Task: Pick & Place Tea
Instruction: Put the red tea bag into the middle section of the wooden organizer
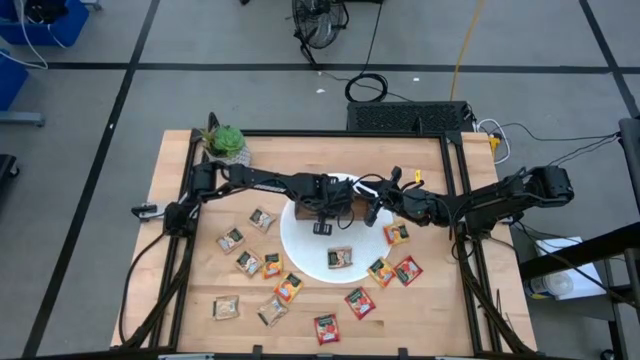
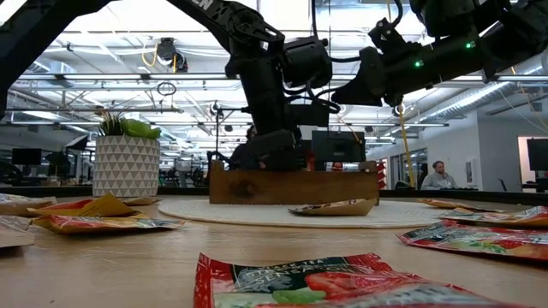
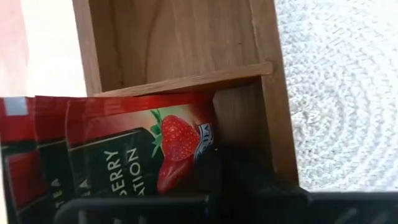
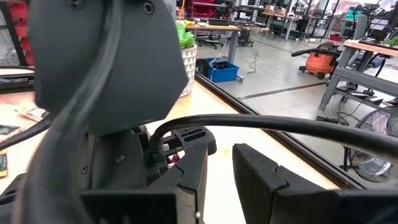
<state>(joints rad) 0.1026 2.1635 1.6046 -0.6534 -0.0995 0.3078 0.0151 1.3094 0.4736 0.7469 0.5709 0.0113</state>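
The left claw [image 1: 322,228] reaches down into the wooden tray [image 1: 345,212] that stands on the white plate [image 1: 300,245], and its wrist view shows red strawberry sachets [image 3: 149,149] standing on edge in one compartment, likely so the flat packets file side by side; whether its fingers have let go of the nearest one cannot be told. The right claw [image 4: 221,171] hangs above the tray's other side, fingers slightly parted around nothing, apparently waiting its turn. Many tea sachets [image 1: 288,288] lie scattered flat on the tabletop [image 1: 180,160], one [image 1: 340,257] on the plate, still to be sorted.

Dark cabled arms [image 1: 270,182], green LEDs
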